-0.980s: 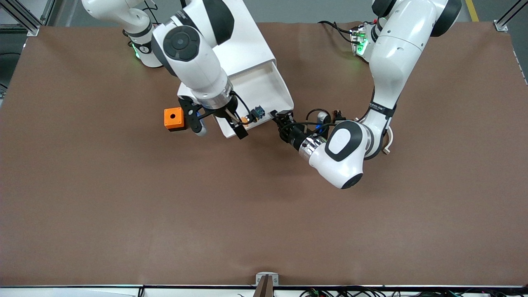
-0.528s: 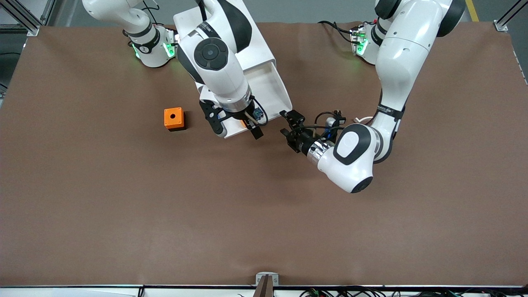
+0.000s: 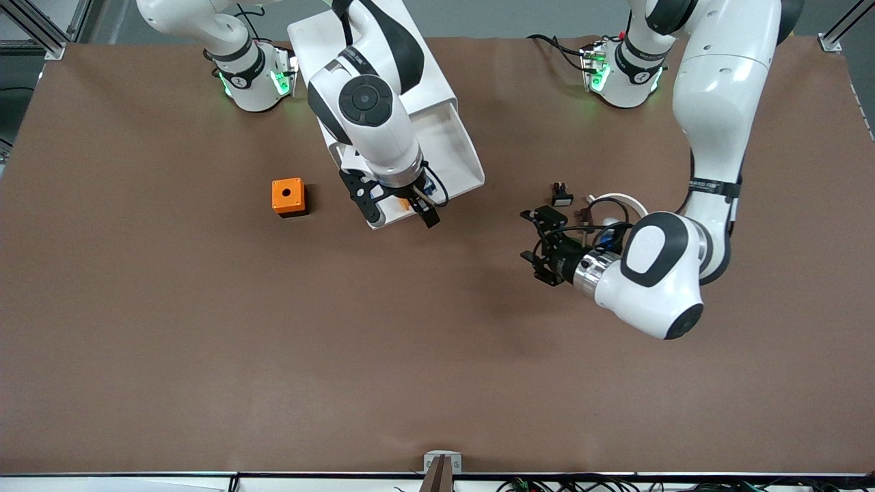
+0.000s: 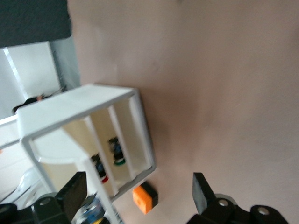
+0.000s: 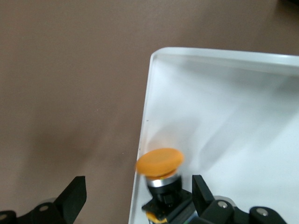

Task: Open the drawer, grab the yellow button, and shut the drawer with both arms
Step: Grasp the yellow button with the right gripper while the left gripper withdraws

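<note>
The white cabinet [image 3: 434, 78] stands between the arms' bases with its top drawer [image 3: 472, 164] pulled out toward the front camera. The button [image 3: 406, 203] sits in the drawer's front corner. In the right wrist view its orange cap [image 5: 160, 162] tops a black body just inside the drawer's wall [image 5: 224, 116]. My right gripper [image 3: 402, 213] hangs open over that corner, fingers [image 5: 74, 196] astride the wall and the button, not closed on it. My left gripper [image 3: 530, 239] is open and empty over bare table, toward the left arm's end from the drawer. It faces the cabinet [image 4: 84, 107].
An orange box with a black hole [image 3: 288, 197] sits on the table beside the drawer, toward the right arm's end; it also shows in the left wrist view [image 4: 145, 198]. A small black switch [image 3: 562, 198] and a white loop [image 3: 618, 200] lie by the left forearm.
My left gripper has drawn back from the drawer's front corner, toward the left arm's end and the front camera. My right gripper has slid along the drawer's front to the button.
</note>
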`<action>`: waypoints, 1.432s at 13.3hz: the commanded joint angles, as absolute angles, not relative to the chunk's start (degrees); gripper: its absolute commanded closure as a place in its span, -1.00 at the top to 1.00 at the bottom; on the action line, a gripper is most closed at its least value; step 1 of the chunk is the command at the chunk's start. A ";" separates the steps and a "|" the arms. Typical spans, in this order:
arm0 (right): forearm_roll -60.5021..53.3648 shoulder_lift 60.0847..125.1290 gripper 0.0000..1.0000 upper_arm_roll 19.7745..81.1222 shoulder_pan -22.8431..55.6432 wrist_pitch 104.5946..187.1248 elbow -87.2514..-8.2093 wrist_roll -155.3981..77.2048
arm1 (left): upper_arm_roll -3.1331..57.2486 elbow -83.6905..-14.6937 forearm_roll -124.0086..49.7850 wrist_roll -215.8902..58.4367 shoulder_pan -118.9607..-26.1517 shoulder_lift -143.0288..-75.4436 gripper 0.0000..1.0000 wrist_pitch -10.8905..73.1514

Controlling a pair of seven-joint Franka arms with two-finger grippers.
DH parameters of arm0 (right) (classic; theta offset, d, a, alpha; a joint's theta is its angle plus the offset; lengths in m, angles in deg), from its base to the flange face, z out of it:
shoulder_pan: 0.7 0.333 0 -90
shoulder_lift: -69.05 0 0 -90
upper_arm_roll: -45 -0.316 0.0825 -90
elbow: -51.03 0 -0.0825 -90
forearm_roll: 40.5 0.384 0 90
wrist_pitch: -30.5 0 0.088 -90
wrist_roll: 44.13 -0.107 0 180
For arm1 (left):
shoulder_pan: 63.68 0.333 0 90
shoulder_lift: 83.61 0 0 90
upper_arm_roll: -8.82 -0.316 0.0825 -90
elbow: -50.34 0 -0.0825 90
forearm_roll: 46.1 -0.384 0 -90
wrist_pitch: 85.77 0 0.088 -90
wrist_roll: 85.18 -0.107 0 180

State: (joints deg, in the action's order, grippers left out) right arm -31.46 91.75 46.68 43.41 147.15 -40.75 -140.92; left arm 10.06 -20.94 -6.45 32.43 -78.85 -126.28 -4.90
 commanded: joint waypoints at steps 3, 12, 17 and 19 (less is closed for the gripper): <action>-31.63 89.09 1.00 47.20 44.92 145.64 -43.28 -139.84 | 9.52 -21.29 -19.09 22.52 -77.92 -123.00 0.99 -5.52; -31.63 85.58 0.64 47.11 46.14 143.79 -46.78 -136.95 | 9.08 -21.20 -33.71 -2.91 -77.83 -122.64 0.99 2.65; -31.63 85.49 -0.08 47.02 46.50 144.41 -47.06 -136.77 | 9.35 -21.37 -33.80 -18.27 -78.45 -120.46 0.99 3.00; -31.63 85.58 -0.57 47.02 46.67 146.07 -46.97 -136.85 | 9.61 -21.37 -34.76 -26.32 -78.27 -120.00 0.99 3.00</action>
State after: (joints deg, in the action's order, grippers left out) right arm -31.47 87.28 46.64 45.93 144.50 -45.08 -137.25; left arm 9.53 -20.50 -32.73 -19.82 -78.01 -122.07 2.83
